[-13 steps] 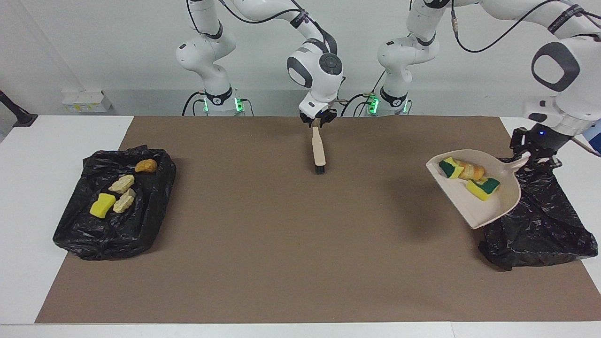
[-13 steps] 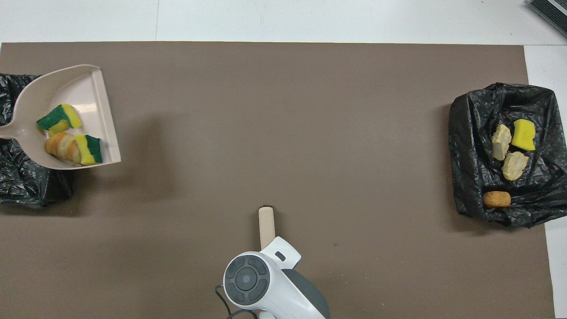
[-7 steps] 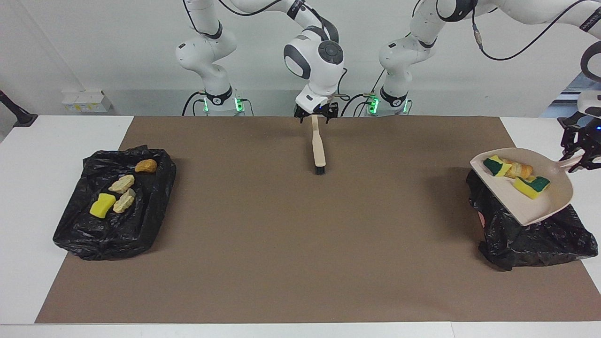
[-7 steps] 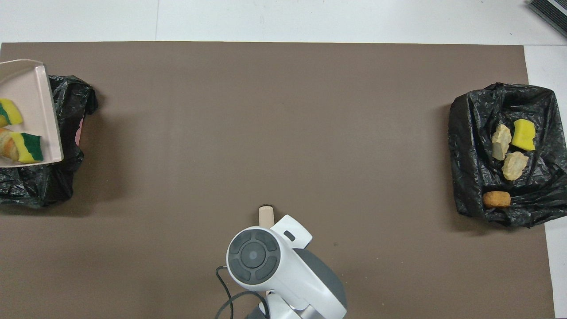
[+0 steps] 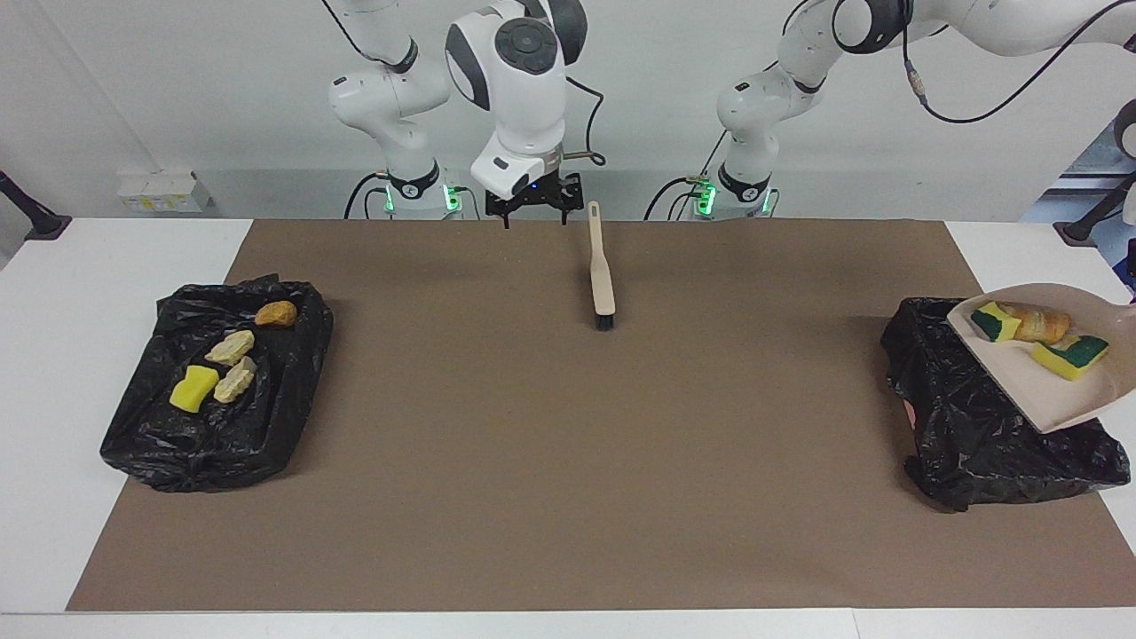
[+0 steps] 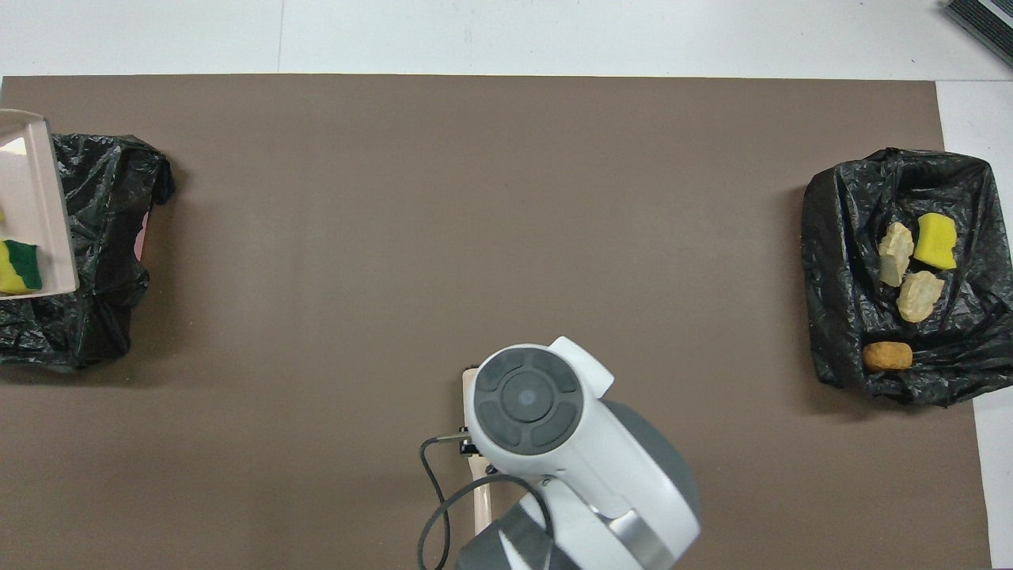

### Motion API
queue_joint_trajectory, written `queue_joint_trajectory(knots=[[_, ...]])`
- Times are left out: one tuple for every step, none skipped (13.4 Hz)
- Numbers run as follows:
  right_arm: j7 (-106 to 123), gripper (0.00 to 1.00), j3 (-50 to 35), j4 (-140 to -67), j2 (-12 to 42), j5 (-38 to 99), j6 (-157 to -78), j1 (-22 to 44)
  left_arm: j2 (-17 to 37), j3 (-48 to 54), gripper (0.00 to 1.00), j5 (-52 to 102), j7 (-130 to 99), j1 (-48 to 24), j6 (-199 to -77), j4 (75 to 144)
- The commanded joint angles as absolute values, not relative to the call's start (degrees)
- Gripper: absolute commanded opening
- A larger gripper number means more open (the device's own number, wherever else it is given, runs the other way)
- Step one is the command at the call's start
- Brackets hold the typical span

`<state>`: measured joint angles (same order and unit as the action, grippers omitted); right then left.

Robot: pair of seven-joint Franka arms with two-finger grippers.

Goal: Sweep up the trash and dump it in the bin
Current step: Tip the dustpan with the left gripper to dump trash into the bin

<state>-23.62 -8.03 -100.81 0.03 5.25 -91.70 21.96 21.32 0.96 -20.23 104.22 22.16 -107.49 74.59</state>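
Note:
The beige dustpan (image 5: pixel 1047 382) hangs tilted over the black-bagged bin (image 5: pixel 976 426) at the left arm's end of the table. In it lie pieces of trash: two yellow-green sponges (image 5: pixel 994 321) and an orange-striped roll (image 5: pixel 1040 325). Its handle runs out of the facing view, where my left gripper holds it unseen. In the overhead view only the dustpan's edge (image 6: pixel 36 198) and one sponge (image 6: pixel 17 267) show over the bin (image 6: pixel 103 237). My right gripper (image 5: pixel 536 213) hovers open and empty beside the handle end of the brush (image 5: pixel 603 266), which lies on the mat.
A second black-bagged bin (image 5: pixel 213 426) at the right arm's end holds a yellow sponge (image 5: pixel 193 389), two tan chunks (image 5: pixel 231 348) and a brown roll (image 5: pixel 276 313). A brown mat (image 5: pixel 568 461) covers the table. The right arm's wrist (image 6: pixel 530 404) hides its gripper from overhead.
The left arm carried the loaded dustpan outward over the bin, and its gripper left the view. The right gripper opened, let go of the brush handle and rose toward its own end.

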Motion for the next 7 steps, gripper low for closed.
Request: queue_joint_trajectory(knots=[[-12.26,1.0,-8.09,-100.28,-2.8,3.09,-89.3,14.79,22.5,1.05,0.0,-30.02,104.24,20.66,-113.96,77.23],[-8.65,1.0,-8.09,-100.2,-3.51,2.03,-89.12,12.07,22.5,1.05,0.0,-31.71,103.98,20.39,-115.04,77.95],[-4.87,1.0,-8.09,-99.76,-3.95,1.59,-89.03,9.34,22.41,0.97,0.0,-32.77,103.63,19.87,-115.14,78.74],[-1.01,1.0,-8.09,-98.97,-3.96,0.89,-88.77,6.53,22.15,1.05,0.0,-36.79,102.67,18.56,-115.14,79.71],[2.08,1.0,-8.09,-97.83,-3.96,0.27,-87.99,4.07,21.45,1.05,0.0,-39.52,101.18,17.94,-115.22,81.72],[3.85,1.0,-8.09,-96.78,-3.69,-0.78,-87.46,2.13,20.31,1.05,0.0,-40.68,98.73,17.41,-115.22,83.22],[5.17,1.0,-8.09,-95.81,-3.43,-1.75,-87.28,0.2,19.69,1.05,0.0,-42.96,96.53,16.62,-114.96,84.45]])
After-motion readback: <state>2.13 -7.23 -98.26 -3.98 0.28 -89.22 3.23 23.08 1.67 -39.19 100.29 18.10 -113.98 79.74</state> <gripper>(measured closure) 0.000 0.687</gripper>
